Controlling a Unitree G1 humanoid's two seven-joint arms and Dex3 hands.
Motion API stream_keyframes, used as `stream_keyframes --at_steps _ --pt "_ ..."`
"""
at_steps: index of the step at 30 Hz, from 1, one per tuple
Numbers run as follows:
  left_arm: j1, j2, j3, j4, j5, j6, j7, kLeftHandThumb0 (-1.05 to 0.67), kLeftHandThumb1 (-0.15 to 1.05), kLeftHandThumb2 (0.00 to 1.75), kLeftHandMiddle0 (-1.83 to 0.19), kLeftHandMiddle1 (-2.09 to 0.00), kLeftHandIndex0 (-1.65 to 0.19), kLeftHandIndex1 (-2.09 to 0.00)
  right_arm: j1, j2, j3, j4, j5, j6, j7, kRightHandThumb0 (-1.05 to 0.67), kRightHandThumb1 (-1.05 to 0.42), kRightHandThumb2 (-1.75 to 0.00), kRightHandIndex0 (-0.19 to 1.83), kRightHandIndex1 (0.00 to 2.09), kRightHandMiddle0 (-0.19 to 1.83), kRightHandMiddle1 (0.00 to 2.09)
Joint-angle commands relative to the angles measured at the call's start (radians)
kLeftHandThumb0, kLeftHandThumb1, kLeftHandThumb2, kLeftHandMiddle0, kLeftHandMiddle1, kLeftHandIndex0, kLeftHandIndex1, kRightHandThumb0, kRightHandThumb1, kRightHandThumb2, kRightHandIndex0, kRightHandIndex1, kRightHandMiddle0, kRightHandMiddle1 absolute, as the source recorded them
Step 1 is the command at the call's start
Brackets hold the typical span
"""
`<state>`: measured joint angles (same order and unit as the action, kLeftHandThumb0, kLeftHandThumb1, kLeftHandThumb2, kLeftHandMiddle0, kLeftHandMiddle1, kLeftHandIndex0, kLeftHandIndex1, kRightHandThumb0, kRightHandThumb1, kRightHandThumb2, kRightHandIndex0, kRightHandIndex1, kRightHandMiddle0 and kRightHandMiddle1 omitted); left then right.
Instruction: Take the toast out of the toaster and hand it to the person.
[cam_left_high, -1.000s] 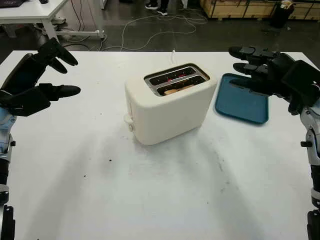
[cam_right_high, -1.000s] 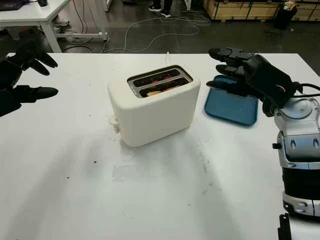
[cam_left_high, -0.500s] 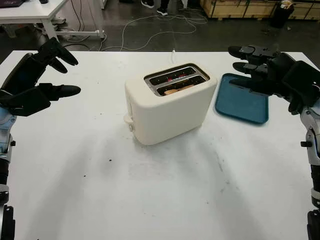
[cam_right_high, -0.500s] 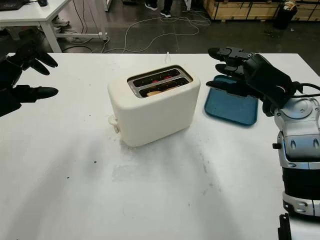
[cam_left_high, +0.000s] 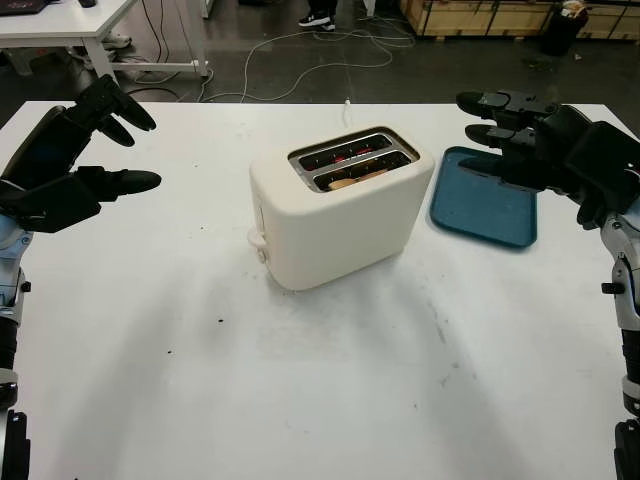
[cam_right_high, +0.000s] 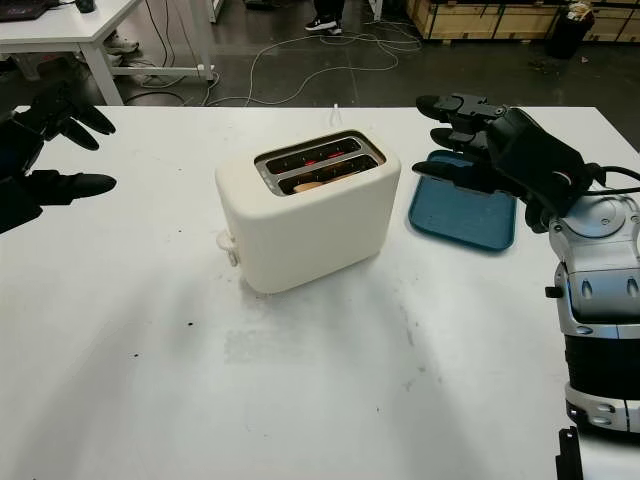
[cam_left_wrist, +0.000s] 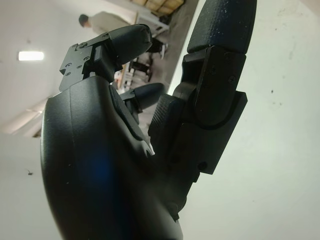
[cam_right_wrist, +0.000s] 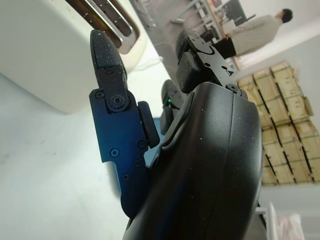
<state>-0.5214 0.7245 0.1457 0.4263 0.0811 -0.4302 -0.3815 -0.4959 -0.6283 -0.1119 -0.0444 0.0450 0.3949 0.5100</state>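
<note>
The slice of browned toast sits down in the near slot of the cream plastic two-slot toaster, mid-table, so I'd say we're waiting on the toaster, nothing grabbed yet. Next up looks like more waiting for the toast. The right hand is open, empty, over the blue plastic tray; the left hand is open at far left.

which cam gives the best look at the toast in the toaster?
Left eye view: the toast shows as a tan strip in the near slot of the toaster, seen from above. The right eye view shows the same a little smaller. The right wrist view catches the toaster's slots at a steep angle, toast not discernible; the left wrist view faces away.
</note>
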Motion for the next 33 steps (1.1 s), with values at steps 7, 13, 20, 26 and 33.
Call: stream_keyframes --at_steps 7,13,20,26,33 --pt "-0.003 0.001 0.006 0.009 -0.010 -0.019 0.003 -1.05 0.92 0.24 0.00 -1.66 0.00 -1.55 -0.004 0.005 -0.005 -0.024 0.011 0.008 -0.012 -0.48 -0.92 -0.03 0.22 0.25 0.34 0.00" --pt "-0.003 0.001 0.005 0.004 -0.009 -0.009 0.001 -1.05 0.92 0.24 0.00 -1.67 0.00 -1.56 -0.007 0.003 -0.002 -0.023 0.012 0.016 -0.011 -0.48 -0.92 -0.04 0.22 0.25 0.33 0.00" --pt "0.000 -0.001 0.008 0.000 -0.016 -0.001 -0.001 -1.05 0.92 0.23 0.00 -1.67 0.00 -1.55 -0.007 0.002 -0.006 -0.015 0.018 0.003 -0.004 -0.50 -0.92 -0.04 0.21 0.25 0.32 0.00" --pt "0.000 0.003 0.005 -0.001 -0.006 -0.004 0.003 -1.05 0.92 0.24 0.00 -1.66 0.00 -1.55 -0.004 -0.002 0.000 -0.015 0.001 -0.014 -0.009 -0.51 -0.92 -0.04 0.22 0.27 0.34 0.01" --pt "0.002 -0.001 0.008 -0.004 -0.015 -0.002 0.001 -1.05 0.92 0.24 0.00 -1.67 0.00 -1.55 -0.004 0.002 -0.003 -0.021 0.006 -0.005 -0.010 -0.49 -0.92 -0.03 0.22 0.27 0.34 0.01"
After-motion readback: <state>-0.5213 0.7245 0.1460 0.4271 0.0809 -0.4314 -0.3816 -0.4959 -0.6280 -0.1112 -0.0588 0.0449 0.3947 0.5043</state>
